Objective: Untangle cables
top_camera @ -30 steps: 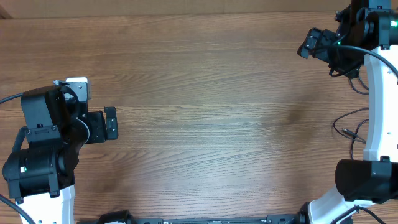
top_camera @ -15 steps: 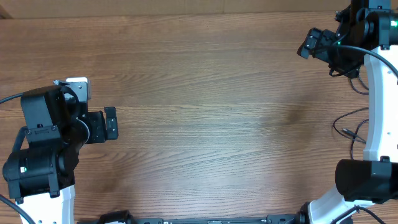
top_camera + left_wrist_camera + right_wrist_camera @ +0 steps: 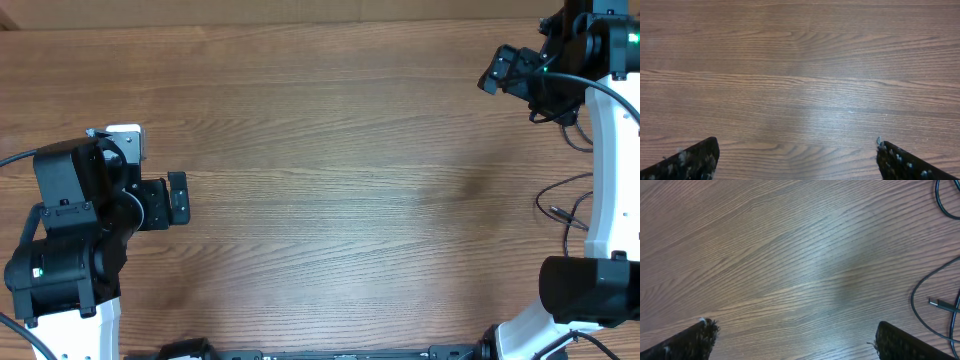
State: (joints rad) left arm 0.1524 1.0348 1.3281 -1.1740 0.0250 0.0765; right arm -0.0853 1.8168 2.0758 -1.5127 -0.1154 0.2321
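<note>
Left tool [image 3: 795, 147] is seen released, fingers spread, nothing between them. Right tool [image 3: 792, 326] is likewise released and empty. Both are held above bare brown wood-grain counter [image 3: 340, 200], probably because no grasp is under way. Thin black cables [image 3: 913, 299] are found loose at the counter's far right edge, beside the right arm, likely laid aside there. Counted: two tools, at least two cable strands, one metal-tipped plug end [image 3: 938, 303]; the full cable count cannot be told because strands run out of frame.
</note>
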